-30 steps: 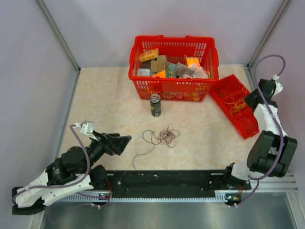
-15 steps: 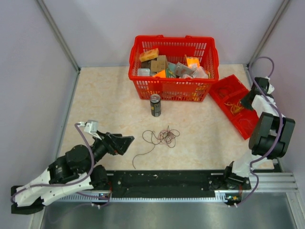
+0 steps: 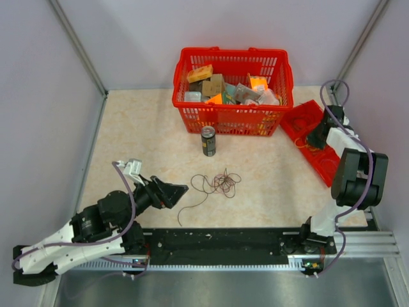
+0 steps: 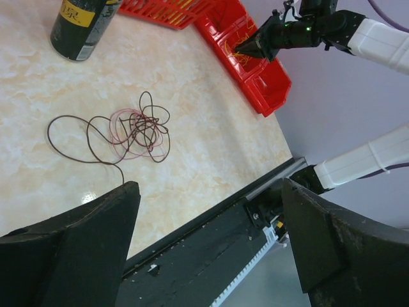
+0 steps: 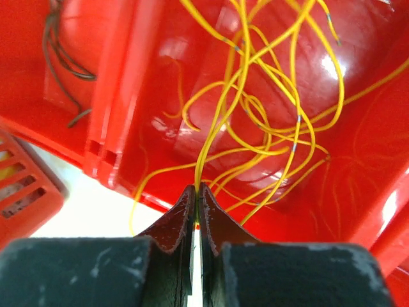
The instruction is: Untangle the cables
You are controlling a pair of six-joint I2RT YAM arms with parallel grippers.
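A tangle of dark brown and pinkish cables (image 3: pixel 218 184) lies loose on the table, seen in the left wrist view as curly loops (image 4: pixel 137 130) with one long dark tail. My left gripper (image 3: pixel 177 192) hovers just left of that tail, jaws wide open and empty (image 4: pixel 209 185). Several yellow cables (image 5: pixel 268 128) sit in a red bin (image 3: pixel 330 169). My right gripper (image 3: pixel 314 138) reaches into that bin, shut (image 5: pixel 197 189) on a yellow cable strand pinched between its tips. A dark cable (image 5: pixel 59 51) lies in the bin's neighbouring compartment.
A dark drink can (image 3: pixel 208 141) stands upright behind the tangle, in front of a red basket (image 3: pixel 233 119) full of small boxes. The black rail (image 3: pixel 223 242) runs along the near edge. Grey walls close in both sides.
My right gripper has swung left and down from above the bin's far edge into the bin, staying shut. My left arm has crept right, closer to the tangle's tail.
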